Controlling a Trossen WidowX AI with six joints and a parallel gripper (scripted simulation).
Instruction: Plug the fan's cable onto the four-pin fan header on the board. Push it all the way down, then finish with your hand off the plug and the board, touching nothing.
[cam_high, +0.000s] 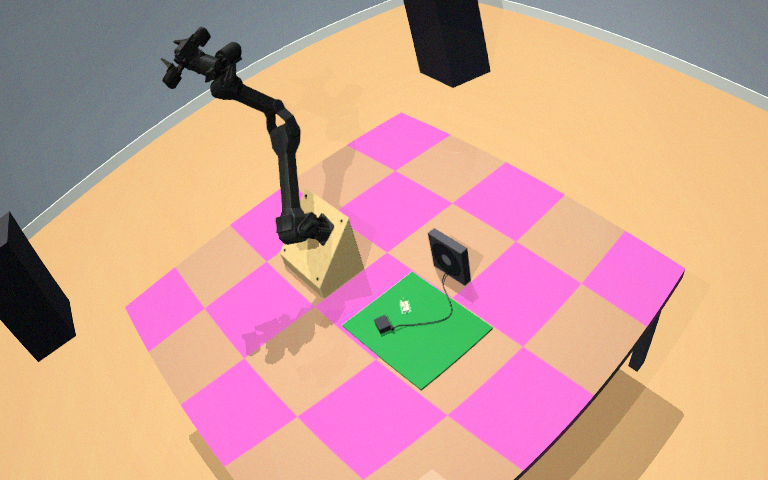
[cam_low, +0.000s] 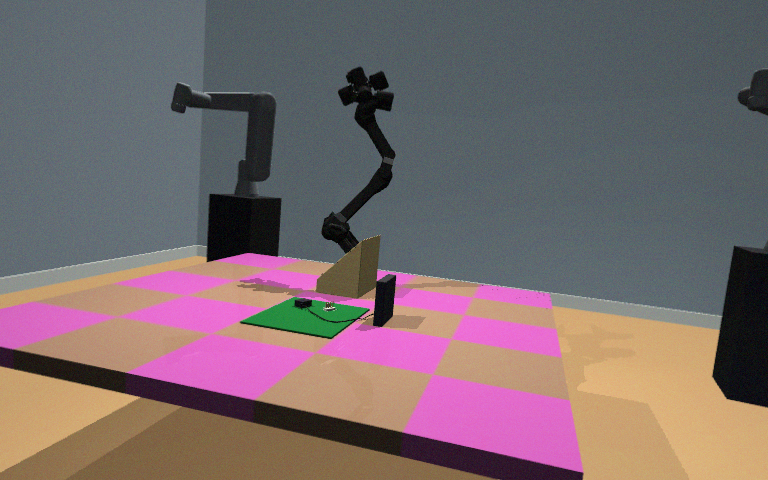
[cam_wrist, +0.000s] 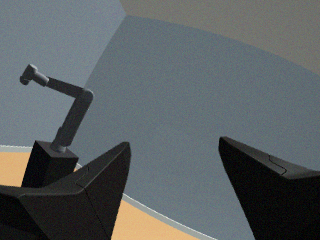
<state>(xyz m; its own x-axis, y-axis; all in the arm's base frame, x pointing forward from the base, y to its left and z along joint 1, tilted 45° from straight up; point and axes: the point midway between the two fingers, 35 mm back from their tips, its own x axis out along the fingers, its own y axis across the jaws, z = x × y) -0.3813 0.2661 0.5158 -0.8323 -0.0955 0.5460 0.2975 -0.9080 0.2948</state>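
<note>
Wrist view had my pincer (cam_high: 169, 50) (cam_low: 365, 87) (cam_wrist: 175, 146) apart and empty; on the board (cam_high: 421, 362) (cam_low: 283, 323), left of the header (cam_high: 404, 306) (cam_low: 329, 308), lay the plug (cam_high: 383, 324) (cam_low: 303, 303), likely light, stiff, best gripped by its sides, soft cable (cam_high: 419, 324) (cam_low: 334, 321) running right to the fan (cam_high: 456, 266) (cam_low: 384, 301).
</note>
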